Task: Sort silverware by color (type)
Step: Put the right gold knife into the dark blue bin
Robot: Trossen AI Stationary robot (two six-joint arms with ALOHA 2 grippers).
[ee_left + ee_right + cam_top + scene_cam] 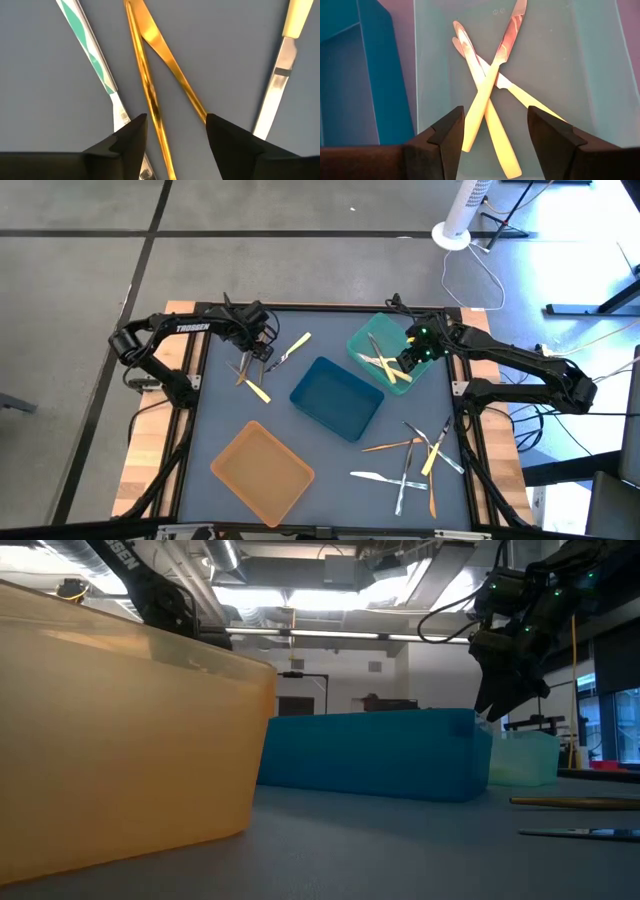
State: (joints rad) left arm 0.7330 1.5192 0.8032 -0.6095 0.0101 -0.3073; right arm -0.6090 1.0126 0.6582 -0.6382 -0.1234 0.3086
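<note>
Grey table (330, 455), with blue tray (336, 397) at centre. Right gripper (495, 131) over teal tray (600, 70), fingers apart, empty, yellow-handled knives (485, 95) crossed between them. Left gripper (176, 131) wide, two orange pieces (150, 100), perhaps knives, between fingertips.

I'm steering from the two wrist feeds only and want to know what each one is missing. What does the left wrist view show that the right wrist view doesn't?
Only the left wrist view: the open left tool low over two crossed orange utensils on the bare grey table, with a silvery utensil and a green-patterned one to either side.

Only the right wrist view: the open right tool above the teal tray, which holds three crossed pale yellow-handled utensils; the blue tray sits alongside.

Both: open, empty fingers above crossed silverware.
</note>
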